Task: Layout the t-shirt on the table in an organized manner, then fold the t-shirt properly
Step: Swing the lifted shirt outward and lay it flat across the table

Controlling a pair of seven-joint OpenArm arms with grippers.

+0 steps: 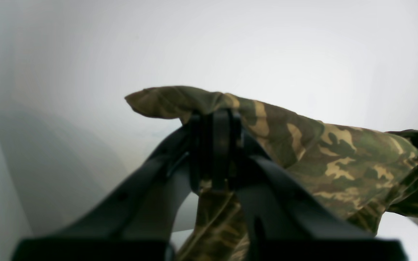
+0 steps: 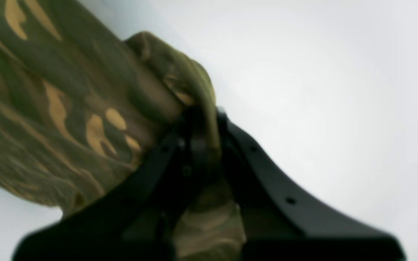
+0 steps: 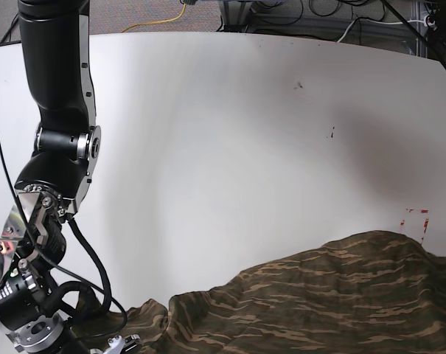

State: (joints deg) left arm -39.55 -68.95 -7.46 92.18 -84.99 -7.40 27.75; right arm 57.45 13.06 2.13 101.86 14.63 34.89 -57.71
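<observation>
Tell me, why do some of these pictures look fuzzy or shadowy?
Right wrist view: the t-shirt and right end effector are smeared and out of focus. Left wrist view: sharper cloth, dim grey shading at left. Base view: crisp, with a soft dark shadow on the table and curved edges from lens distortion.

Soft camouflage cloth t-shirt (image 3: 333,287) is held up over the glossy, smooth white table (image 3: 230,147); black gripper fingers (image 1: 285,203) look like matt plastic.

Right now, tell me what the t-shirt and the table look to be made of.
T-shirt: soft woven or knit cloth, matte camouflage print; it drapes and creases where the left gripper pinches it. Table: hard, smooth white surface, glossy, probably laminate or plastic; it shows soft reflections.
</observation>
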